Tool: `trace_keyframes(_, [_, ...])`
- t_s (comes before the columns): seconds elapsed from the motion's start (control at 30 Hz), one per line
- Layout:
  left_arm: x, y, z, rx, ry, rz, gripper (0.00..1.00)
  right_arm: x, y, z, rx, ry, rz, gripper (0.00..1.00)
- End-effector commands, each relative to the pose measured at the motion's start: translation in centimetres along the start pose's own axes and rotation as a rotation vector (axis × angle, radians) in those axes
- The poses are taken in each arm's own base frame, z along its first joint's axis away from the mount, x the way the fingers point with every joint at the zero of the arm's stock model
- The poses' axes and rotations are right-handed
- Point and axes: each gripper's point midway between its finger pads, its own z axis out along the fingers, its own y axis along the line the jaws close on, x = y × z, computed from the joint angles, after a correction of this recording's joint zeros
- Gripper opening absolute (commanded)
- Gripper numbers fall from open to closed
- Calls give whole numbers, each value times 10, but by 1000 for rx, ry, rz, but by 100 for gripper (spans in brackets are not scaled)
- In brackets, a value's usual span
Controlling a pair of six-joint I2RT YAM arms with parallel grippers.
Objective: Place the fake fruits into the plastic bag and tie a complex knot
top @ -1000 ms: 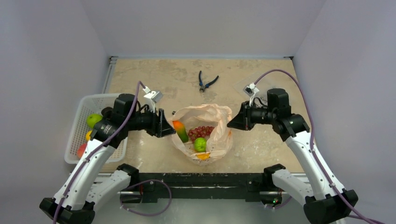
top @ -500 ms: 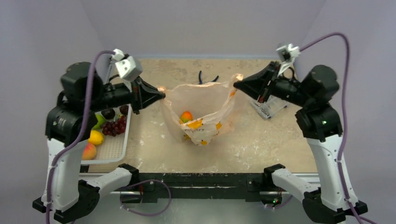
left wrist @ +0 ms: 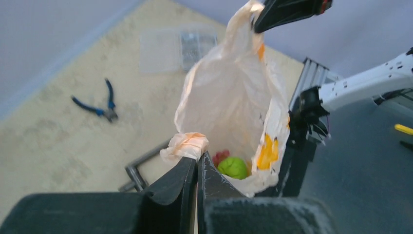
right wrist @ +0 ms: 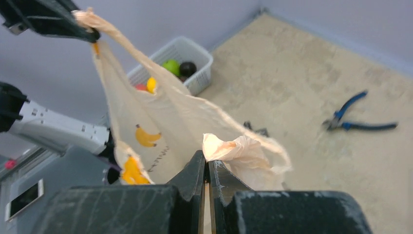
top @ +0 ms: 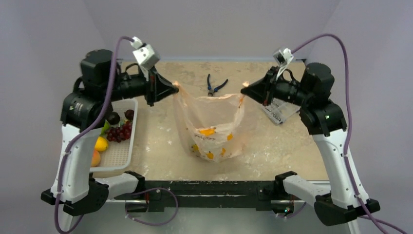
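The pale peach plastic bag (top: 213, 124) with yellow fruit prints hangs stretched between my two grippers above the table. My left gripper (top: 174, 87) is shut on its left handle (left wrist: 190, 145). My right gripper (top: 245, 88) is shut on its right handle (right wrist: 233, 147). In the left wrist view a green round fruit (left wrist: 233, 167) and red grapes (left wrist: 220, 156) lie at the bottom of the bag. More fake fruits stay in the white mesh basket (top: 116, 153): dark grapes (top: 118, 132), a plum-like ball (top: 113, 118), a yellow citrus (top: 101, 144) and an orange fruit (top: 95, 158). No knot shows.
Blue-handled pliers (top: 215, 86) lie at the back of the table behind the bag. A clear plastic box (top: 279, 109) lies under my right arm. The basket stands at the table's left edge, below my left arm.
Both grippers have moved up and a little back with the handles. The bag hangs taller and narrower now, and the fruit inside no longer shows from above.
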Motion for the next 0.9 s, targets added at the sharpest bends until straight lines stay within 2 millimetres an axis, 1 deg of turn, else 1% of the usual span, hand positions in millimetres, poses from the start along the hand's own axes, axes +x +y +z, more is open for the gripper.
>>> trace_keyframes(0.0, [-101, -59, -68, 31, -342, 253, 0, -107, 54, -35, -39, -255, -302, 0])
trace_keyframes(0.03, [-89, -53, -61, 27, -303, 256, 0, -108, 56, -35, -51, -268, -304, 0])
trace_keyframes(0.07, [-75, -44, -53, 13, -260, 245, 0, -102, 53, -33, -56, -264, -296, 0])
trace_keyframes(0.1, [-55, -32, -41, 1, -202, 216, 0, -93, 47, -29, -49, -248, -280, 0])
trace_keyframes(0.13, [-39, -25, -35, -5, -168, 224, 0, -78, 35, -23, -31, -215, -254, 0])
trace_keyframes(0.17, [-25, -20, -30, -10, -144, 229, 0, -57, 22, -16, -16, -164, -217, 0])
trace_keyframes(0.23, [1, -9, -22, -36, -111, 200, 0, -23, 8, -9, -9, -83, -189, 0])
trace_keyframes(0.3, [28, -4, -16, -39, -61, 182, 0, 6, -7, -5, 24, -23, -163, 0])
trace_keyframes(0.37, [45, 6, -13, -82, -32, 160, 0, 34, -24, -5, 70, 45, -160, 0])
trace_keyframes(0.4, [52, 7, -12, -85, -21, 151, 0, 47, -28, -5, 74, 79, -148, 0])
trace_keyframes(0.43, [55, 7, -12, -82, -16, 144, 0, 56, -28, -6, 67, 107, -145, 0])
trace_keyframes(0.47, [57, 5, -11, -74, -10, 133, 0, 59, -25, -8, 50, 122, -164, 0])
trace_keyframes(0.57, [61, -1, -9, -29, 11, 103, 0, 41, -17, -12, 43, 82, -204, 0])
trace_keyframes(0.6, [60, -6, -7, 11, 18, 116, 0, 35, -13, -11, 27, 69, -202, 0])
trace_keyframes(0.63, [51, -13, -10, 41, 9, 163, 0, 24, -5, -12, 6, 41, -208, 0])
trace_keyframes(0.67, [29, -12, -15, 3, -30, 209, 0, 6, 3, -13, -5, -4, -210, 0])
trace_keyframes(0.7, [-2, -4, -19, -61, -101, 237, 0, -10, 9, -14, -7, -48, -211, 0])
trace_keyframes(0.73, [-44, -5, -30, -107, -189, 267, 0, -19, 11, -14, -8, -69, -207, 0])
trace_keyframes(0.77, [-73, -10, -34, -96, -233, 284, 0, -18, 6, -11, 2, -54, -191, 0])
trace_keyframes(0.8, [-94, -18, -30, -40, -246, 274, 0, -4, -7, -4, 27, -4, -164, 0])
trace_keyframes(0.83, [-113, -32, -28, 36, -259, 251, 0, 17, -24, 1, 66, 56, -141, 0])
trace_keyframes(0.87, [-124, -42, -17, 110, -250, 221, 0, 40, -40, 6, 98, 115, -102, 0])
